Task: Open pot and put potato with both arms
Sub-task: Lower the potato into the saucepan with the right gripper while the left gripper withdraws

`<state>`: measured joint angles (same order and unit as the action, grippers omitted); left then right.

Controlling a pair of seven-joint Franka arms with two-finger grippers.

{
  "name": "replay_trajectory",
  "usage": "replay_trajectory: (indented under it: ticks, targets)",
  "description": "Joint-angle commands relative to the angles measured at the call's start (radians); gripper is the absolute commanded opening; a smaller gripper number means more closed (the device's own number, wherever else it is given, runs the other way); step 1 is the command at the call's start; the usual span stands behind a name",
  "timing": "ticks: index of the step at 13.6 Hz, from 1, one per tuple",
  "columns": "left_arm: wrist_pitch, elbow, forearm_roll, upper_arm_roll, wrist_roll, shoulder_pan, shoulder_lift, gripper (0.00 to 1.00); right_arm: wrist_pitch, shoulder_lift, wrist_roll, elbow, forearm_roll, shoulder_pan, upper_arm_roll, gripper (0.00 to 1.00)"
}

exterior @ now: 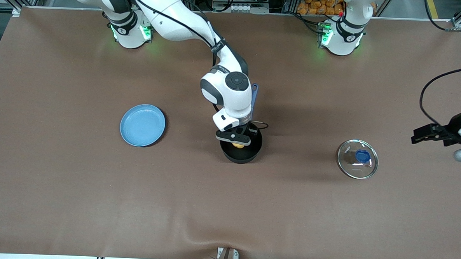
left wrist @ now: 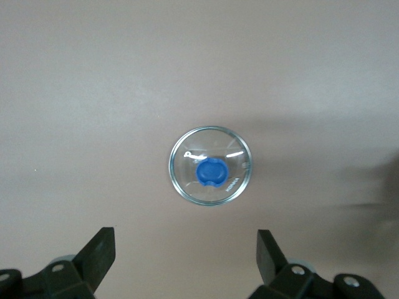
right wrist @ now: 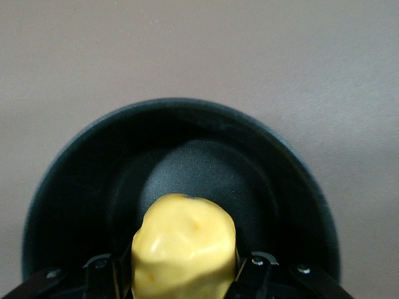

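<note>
the only writing is a small white mark and a short word on the glass lid [left wrist: 211, 165], seen in the left wrist view but too fine to read.

one pot [exterior: 240, 148], one potato [exterior: 238, 145], one lid, one plate [exterior: 142, 125], two arms.

the front view shows the whole table: the black pot sits at the middle, its blue handle [exterior: 254, 95] running toward twelve o'clock under the right arm. the right gripper [exterior: 236, 139] hangs over the open pot with the yellow potato between its fingers. the lid lies flat on the table, blue knob up, at about three o'clock from the pot, toward the left arm's end. the blue plate lies at about nine o'clock from the pot, toward the right arm's end.

the right wrist view shows what the front view hides: the fingers [right wrist: 249, 274] clamped on both sides of the potato, with the pot's dark floor below it.

the left gripper [left wrist: 186, 252] waits in the air by the left arm's end of the table. its wrist view looks straight down on the lid and shows its fingers spread wide apart, holding nothing.
</note>
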<state>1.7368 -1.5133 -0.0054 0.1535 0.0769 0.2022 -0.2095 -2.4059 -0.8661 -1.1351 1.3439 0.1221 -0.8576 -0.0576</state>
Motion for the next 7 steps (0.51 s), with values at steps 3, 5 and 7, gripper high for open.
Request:
replay_trajectory:
  ticks: [3,5,7]
  targets:
    - [-0.097,0.015,-0.036,0.011,-0.087,0.000,0.101,1.00,-0.006,-0.037,-0.026,-0.040,0.025,-0.014,-0.016,0.33]
    - [-0.134,0.013,-0.034,0.041,-0.109,0.002,0.136,1.00,-0.006,-0.037,-0.025,-0.040,0.025,-0.012,-0.016,0.50]
    - [-0.180,0.002,-0.038,0.040,-0.106,0.000,0.169,1.00,-0.006,-0.037,-0.029,-0.042,0.025,-0.012,-0.016,0.79]
